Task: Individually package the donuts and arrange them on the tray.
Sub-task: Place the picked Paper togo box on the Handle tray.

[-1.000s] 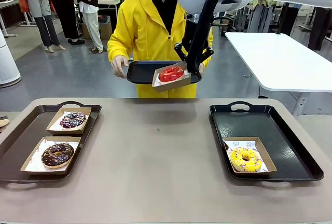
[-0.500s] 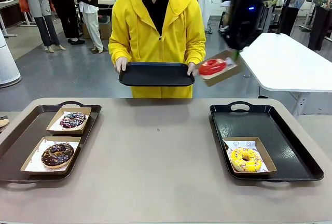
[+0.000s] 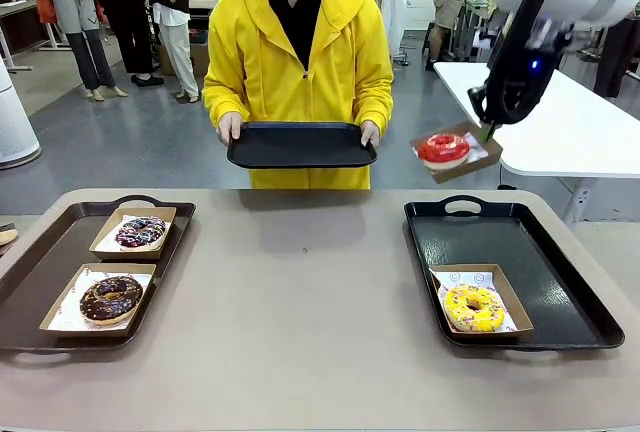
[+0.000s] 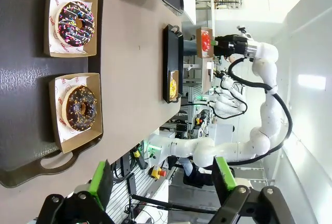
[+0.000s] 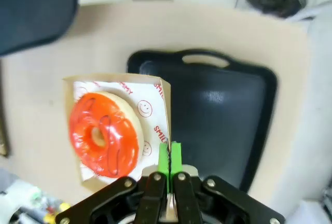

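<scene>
Midway through the job, the right gripper (image 3: 487, 130), pinching the boxed red donut's (image 3: 443, 148) carton edge, carries it above the right tray (image 3: 560, 292), where only the boxed yellow donut (image 3: 473, 307) sits; two others wait on the left tray (image 3: 30, 262), left gripper (image 4: 163, 180) spread.

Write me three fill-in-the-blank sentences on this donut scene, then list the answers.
1. The right hand is shut on the edge of the box holding the ____ donut.
2. The right tray carries one boxed donut, coloured ____.
3. The left tray carries ____ boxed donuts.

Answers: red; yellow; two
</scene>
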### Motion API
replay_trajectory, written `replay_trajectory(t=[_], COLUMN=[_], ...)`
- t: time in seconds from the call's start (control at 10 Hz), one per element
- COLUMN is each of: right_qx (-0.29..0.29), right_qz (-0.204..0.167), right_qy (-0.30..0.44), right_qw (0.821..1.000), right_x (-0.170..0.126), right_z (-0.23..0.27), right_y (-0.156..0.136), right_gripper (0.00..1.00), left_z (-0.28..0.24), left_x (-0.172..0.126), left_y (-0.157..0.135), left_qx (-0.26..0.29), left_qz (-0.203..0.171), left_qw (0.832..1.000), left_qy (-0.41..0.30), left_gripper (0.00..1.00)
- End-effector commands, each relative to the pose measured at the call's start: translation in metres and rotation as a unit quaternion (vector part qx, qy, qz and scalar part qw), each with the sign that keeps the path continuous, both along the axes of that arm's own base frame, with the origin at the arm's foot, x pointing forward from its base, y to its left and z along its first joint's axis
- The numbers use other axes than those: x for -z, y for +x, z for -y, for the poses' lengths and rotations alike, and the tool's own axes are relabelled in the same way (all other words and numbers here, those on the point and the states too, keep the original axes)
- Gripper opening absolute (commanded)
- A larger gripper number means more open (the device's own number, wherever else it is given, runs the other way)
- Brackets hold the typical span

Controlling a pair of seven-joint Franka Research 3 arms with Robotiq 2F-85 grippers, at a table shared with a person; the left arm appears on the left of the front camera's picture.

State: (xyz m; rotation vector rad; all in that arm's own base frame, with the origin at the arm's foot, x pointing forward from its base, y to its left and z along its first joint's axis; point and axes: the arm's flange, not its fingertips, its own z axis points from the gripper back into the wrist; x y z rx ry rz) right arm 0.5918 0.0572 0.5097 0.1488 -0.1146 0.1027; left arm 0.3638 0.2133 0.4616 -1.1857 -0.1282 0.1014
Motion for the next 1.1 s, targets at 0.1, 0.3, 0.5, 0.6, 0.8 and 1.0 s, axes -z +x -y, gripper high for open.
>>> replay_trajectory(t=[0.1, 0.3, 0.5, 0.6, 0.8, 1.0], right_qx=[-0.001, 0.029, 0.049, 0.068, 0.041, 0.041], right_qz=[-0.007, -0.020, -0.022, -0.014, -0.031, -0.031], right_qy=[0.020, 0.021, 0.011, -0.007, 0.004, 0.004], right_qw=[1.000, 0.999, 0.998, 0.998, 0.999, 0.999], right_x=[0.047, 0.069, 0.081, 0.083, 0.082, 0.082], right_z=[0.005, 0.015, 0.021, 0.022, 0.024, 0.024], right_y=[-0.005, -0.009, -0.017, -0.023, -0.011, -0.011], right_gripper=[0.01, 0.01, 0.01, 0.01, 0.01, 0.01], left_z=[-0.001, -0.001, -0.001, -0.001, -0.001, -0.001], left_x=[-0.001, -0.001, -0.001, -0.001, -0.001, -0.001], left_y=[-0.003, -0.003, -0.003, -0.003, -0.003, -0.003], left_qx=[0.001, 0.001, 0.001, 0.001, 0.001, 0.001], left_qz=[0.002, 0.002, 0.002, 0.002, 0.002, 0.002], left_qw=[1.000, 1.000, 1.000, 1.000, 1.000, 1.000], left_qy=[0.009, 0.009, 0.009, 0.009, 0.009, 0.009], left_gripper=[1.00, 1.00, 1.00, 1.00, 1.00, 1.00])
